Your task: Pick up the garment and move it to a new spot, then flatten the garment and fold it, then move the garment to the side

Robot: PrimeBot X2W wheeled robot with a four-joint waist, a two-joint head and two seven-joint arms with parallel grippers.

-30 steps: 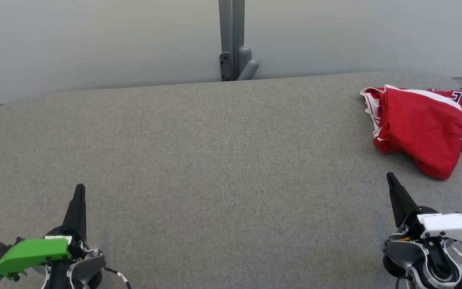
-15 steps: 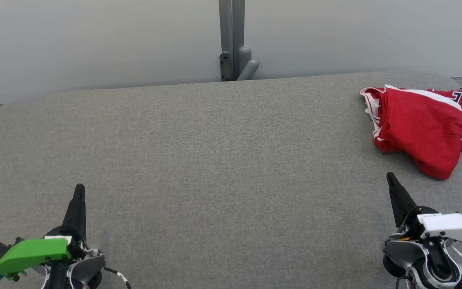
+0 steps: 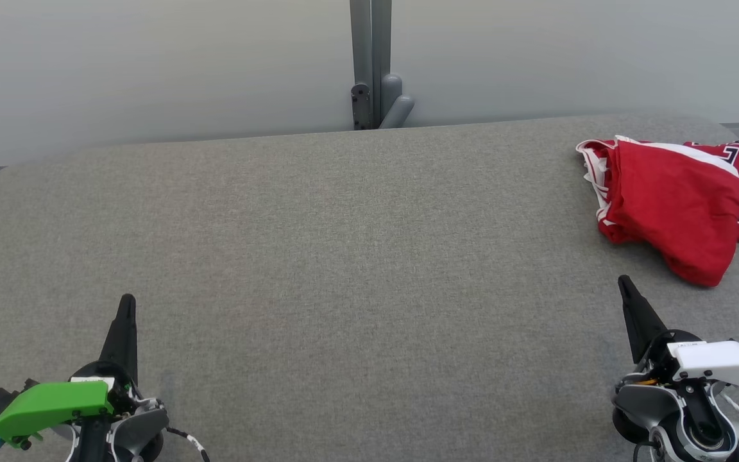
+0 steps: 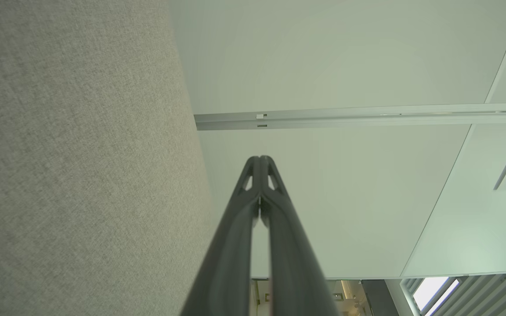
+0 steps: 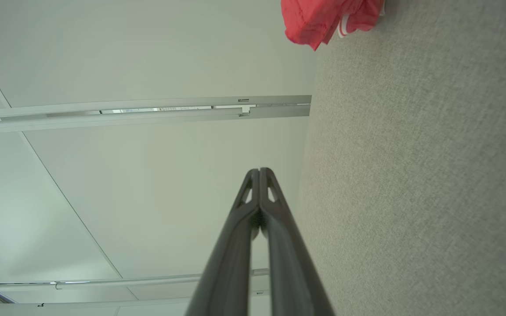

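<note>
A: Noted: table top [image 3: 344, 256] is covered in grey woven cloth, matt and coarse. How was the garment [image 3: 671, 205] recorded?
B: As red cloth, smooth, with white edging. The fingers of the left gripper [image 3: 127, 300] and right gripper [image 3: 622, 281] were logged as dark matt plastic.
A: Entered: post [image 3: 369, 64] in grey metal, smooth, faint sheen; wall [image 3: 151, 64] smooth, matt.

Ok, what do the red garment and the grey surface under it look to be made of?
The red garment looks like thin synthetic jersey fabric, probably polyester: it slumps in soft folds, with white trim and dark, white-edged lettering. The grey surface seems covered in matte woven or felt-like cloth; a fine heathered weave shows, with no shine.
</note>
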